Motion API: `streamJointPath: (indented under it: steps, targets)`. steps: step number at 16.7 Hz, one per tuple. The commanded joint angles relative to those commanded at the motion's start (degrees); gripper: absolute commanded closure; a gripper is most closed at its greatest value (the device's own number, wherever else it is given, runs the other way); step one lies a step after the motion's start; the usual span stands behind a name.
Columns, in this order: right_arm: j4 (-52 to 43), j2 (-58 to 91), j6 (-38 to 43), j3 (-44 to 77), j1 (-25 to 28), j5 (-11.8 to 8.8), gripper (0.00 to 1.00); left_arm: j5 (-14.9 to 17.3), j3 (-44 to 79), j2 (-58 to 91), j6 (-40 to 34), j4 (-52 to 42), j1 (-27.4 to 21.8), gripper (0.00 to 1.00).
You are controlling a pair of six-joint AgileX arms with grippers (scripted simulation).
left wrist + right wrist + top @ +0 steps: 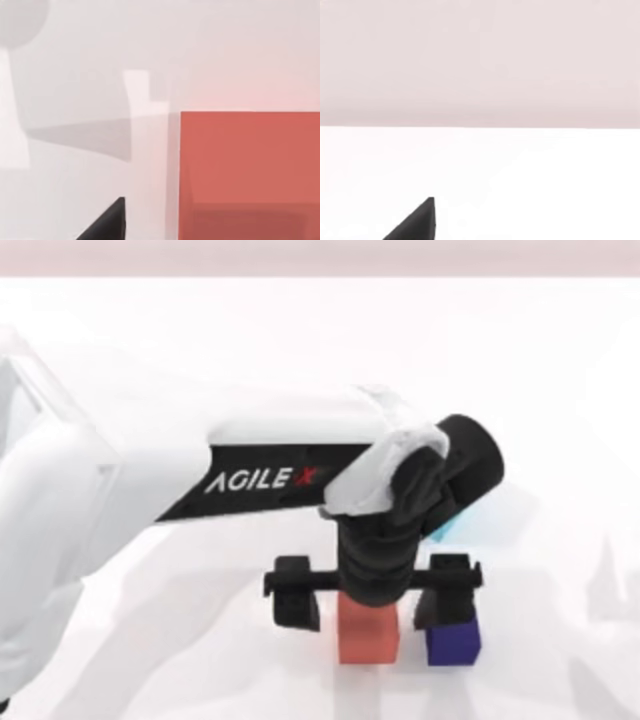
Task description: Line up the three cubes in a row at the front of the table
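My left gripper (370,602) reaches in from the left and hangs open over the coral-red cube (368,635), one finger on each side and neither touching it. In the left wrist view the red cube (250,170) fills the near field, with a gap to the one dark fingertip (107,222) that shows. The small navy cube (455,645) sits just right of the red one, partly under a finger. Only a sliver of the light cyan cube (457,528) shows behind the wrist. The right gripper (462,225) is parked out of the top view.
The white table (560,390) stretches to a pale pinkish band (320,255) along its far edge. The left arm's white forearm (150,470) covers much of the table's left side. The right wrist view holds only bare table (545,175), the pinkish band (480,60) and one dark fingertip.
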Motion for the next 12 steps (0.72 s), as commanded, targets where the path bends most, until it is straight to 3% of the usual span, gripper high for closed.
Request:
streamJointPath:
  steps: [6, 12]
  targets:
    - [0.0, 0.0, 0.0, 0.0, 0.0, 0.0, 0.0, -0.03, 0.9, -0.26, 0.01, -1.0, -0.1, 0.0]
    - [0.0, 0.0, 0.0, 0.0, 0.0, 0.0, 0.0, 0.02, 8.78, -3.44, -0.42, -12.79, 0.64, 0.0]
